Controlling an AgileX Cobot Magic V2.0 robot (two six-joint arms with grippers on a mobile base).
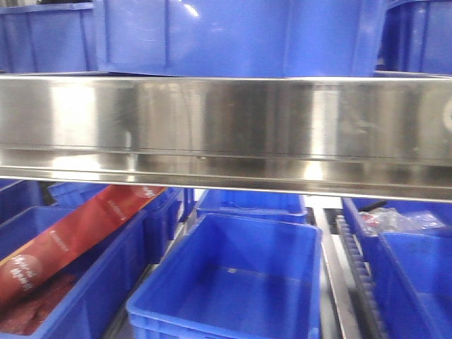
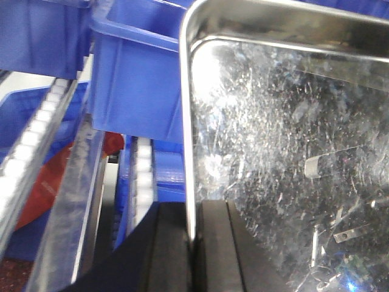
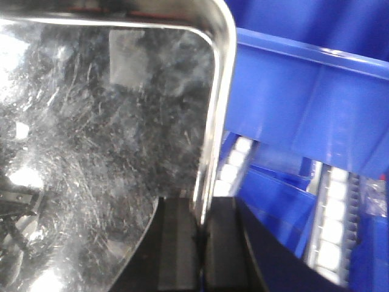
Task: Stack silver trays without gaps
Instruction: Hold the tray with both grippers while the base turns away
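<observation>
The left hand grips the rolled rim of a silver tray, whose scratched floor spreads toward 2 o'clock in its wrist view. The right hand pinches a tray rim too, floor toward 10 o'clock, blue bins beyond at 2 o'clock.

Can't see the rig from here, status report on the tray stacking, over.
Left gripper shut on silver tray rim. Right gripper shut on tray rim too. Blue bins close alongside, steel shelf rail across front view.
</observation>
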